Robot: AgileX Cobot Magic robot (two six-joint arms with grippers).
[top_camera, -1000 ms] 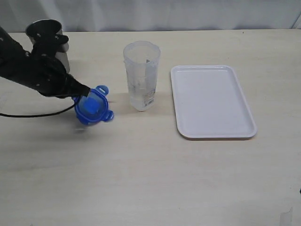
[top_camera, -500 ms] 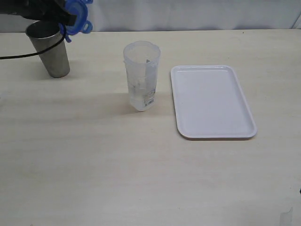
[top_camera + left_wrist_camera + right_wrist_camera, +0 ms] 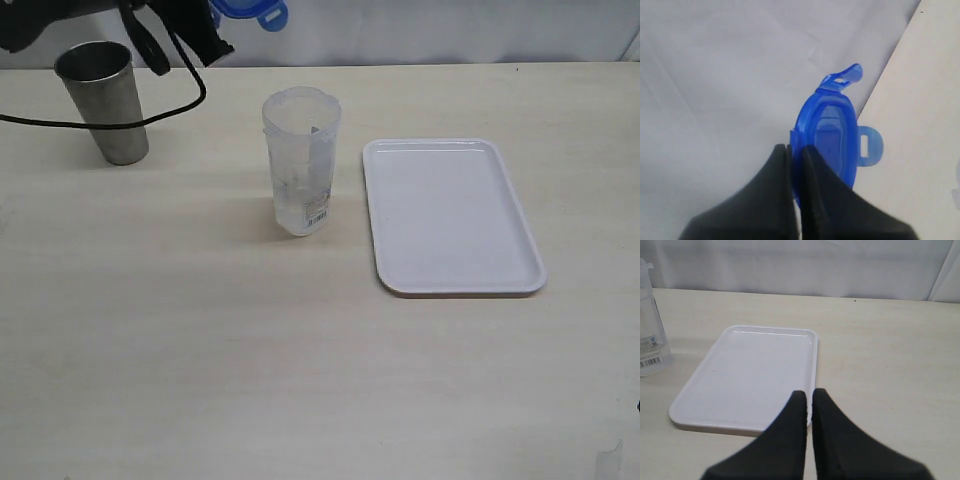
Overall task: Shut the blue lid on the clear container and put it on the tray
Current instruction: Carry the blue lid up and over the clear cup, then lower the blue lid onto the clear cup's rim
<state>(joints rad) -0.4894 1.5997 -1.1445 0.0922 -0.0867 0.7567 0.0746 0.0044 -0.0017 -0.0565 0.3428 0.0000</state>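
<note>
The blue lid (image 3: 832,135) hangs high in the air, pinched by its edge in my left gripper (image 3: 796,150), which is shut on it. In the exterior view only a bit of the blue lid (image 3: 248,10) shows at the top edge, above and left of the clear container (image 3: 300,160). That container stands upright and uncovered on the table, also seen at the side of the right wrist view as the clear container (image 3: 650,330). The white tray (image 3: 450,215) lies to its right with nothing on it. My right gripper (image 3: 808,392) is shut and holds nothing, near the tray (image 3: 750,375).
A tapered steel cup (image 3: 104,100) stands at the back left of the table. The left arm and its black cable (image 3: 150,60) hang above the cup. A pale curtain backs the table.
My left gripper has lifted the blue lid off the table, then carried it up and rightward, from beside the steel cup toward the container. The right arm has not moved.
</note>
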